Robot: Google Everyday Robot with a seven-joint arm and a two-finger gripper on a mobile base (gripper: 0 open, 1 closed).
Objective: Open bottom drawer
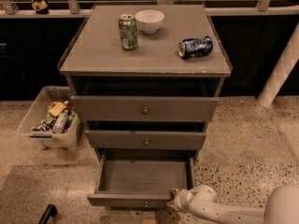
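**A:** Camera view: where's the drawer [142, 175]?

**B:** It's lowest in the cabinet [93, 55], standing well out. My gripper [174, 199] is at its front right corner, and I can't tell its grip. I'd pull straight back and level, so the drawer doesn't skew.

**A:** Any writing?

**B:** Nothing legible on the green can [128, 31] or the blue can [195, 46].

This looks like a robot test area in an office-type building, not a home. A lone grey-brown drawer cabinet [145, 108] stands on a speckled terrazzo floor [243, 139]. Its surface carries a staged green can [128, 31], white bowl [149, 20] and dented blue can [195, 46]. Left of the cabinet sits a clear plastic bin [42, 139] of packaged snacks, and to its right is a white post [280, 69]. The gripper [175, 199] is at the front right corner of the cabinet's open bottom drawer [140, 176].
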